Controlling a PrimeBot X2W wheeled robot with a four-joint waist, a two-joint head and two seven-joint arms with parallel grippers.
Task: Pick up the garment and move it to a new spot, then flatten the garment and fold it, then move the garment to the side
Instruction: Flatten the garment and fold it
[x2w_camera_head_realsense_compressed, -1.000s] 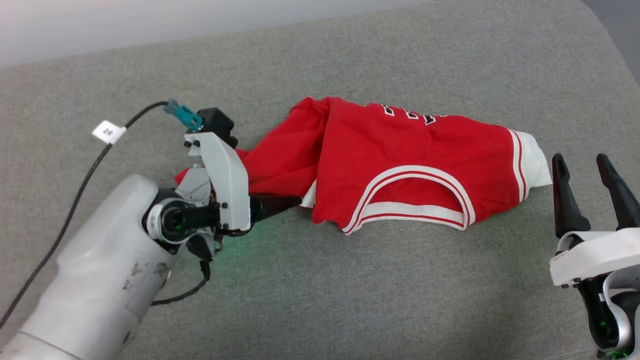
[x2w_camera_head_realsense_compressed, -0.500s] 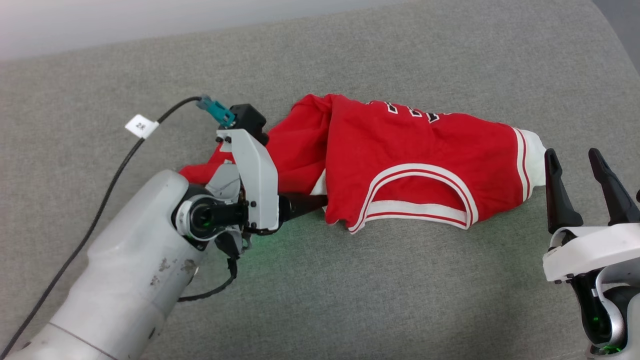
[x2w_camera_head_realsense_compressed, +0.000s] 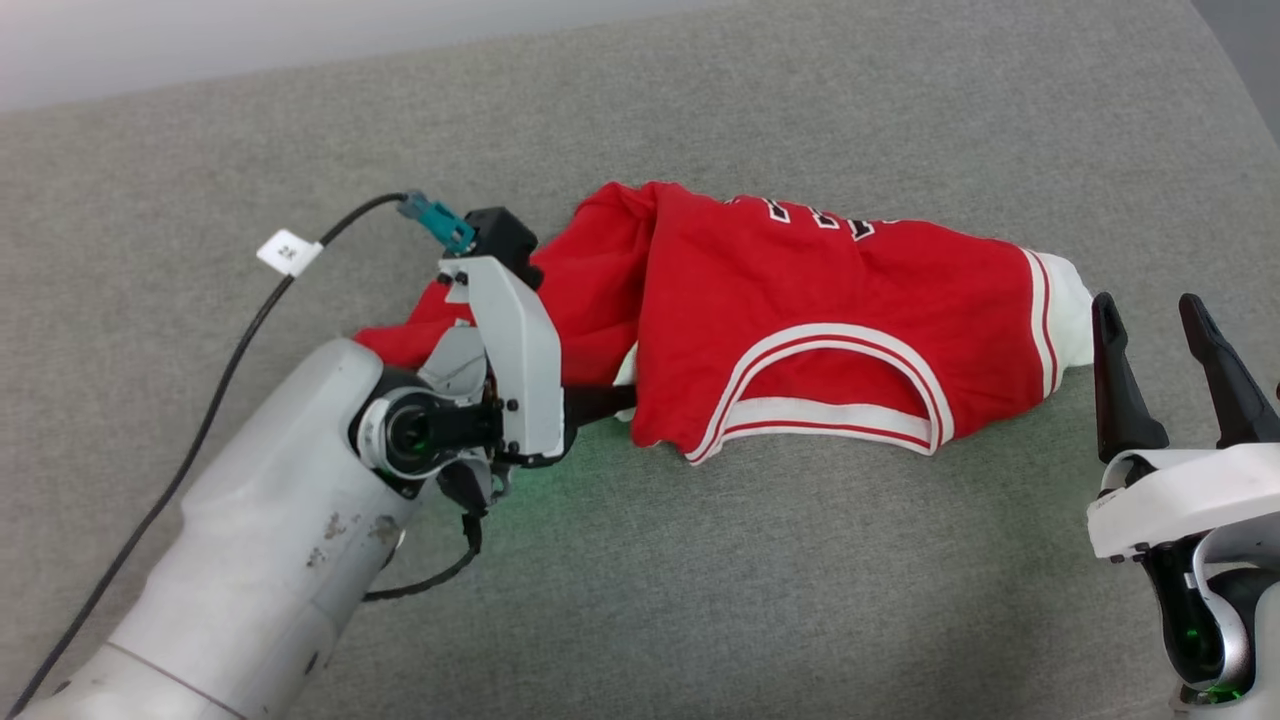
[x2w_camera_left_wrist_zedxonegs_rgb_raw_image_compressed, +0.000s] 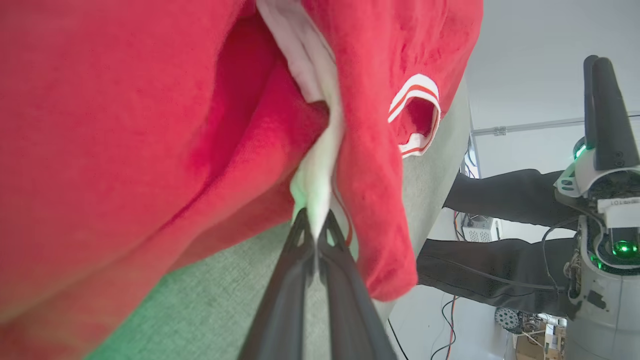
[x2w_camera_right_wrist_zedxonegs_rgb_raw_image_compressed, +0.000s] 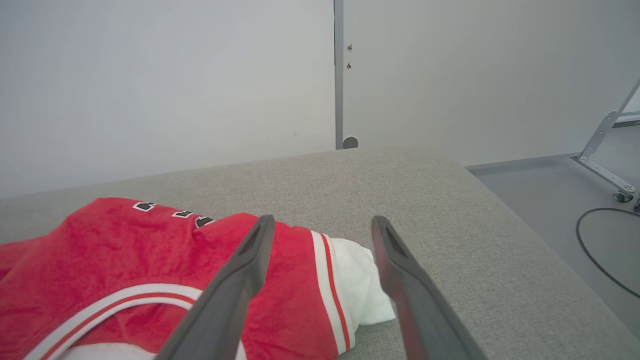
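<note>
Locate the garment bunched lengthwise across the middle of the grey fabric-covered tabletop, with the lettering toward the far edge and the striped opening toward the near edge. Not yet lifted; pick-up step judged in hand.

Observe the left claw pinched shut on a white inner fold at the left end of the garment, low against the tabletop. Thin edge hold, probably chosen for a secure lift of the whole piece.

Observe the right claw spread wide, holding nothing, fingers pointing away, just beside the white right end; contact not discernible. Placed, by judgement, to take that end.

Expect sagging and twisting if raised from one end alone.
</note>
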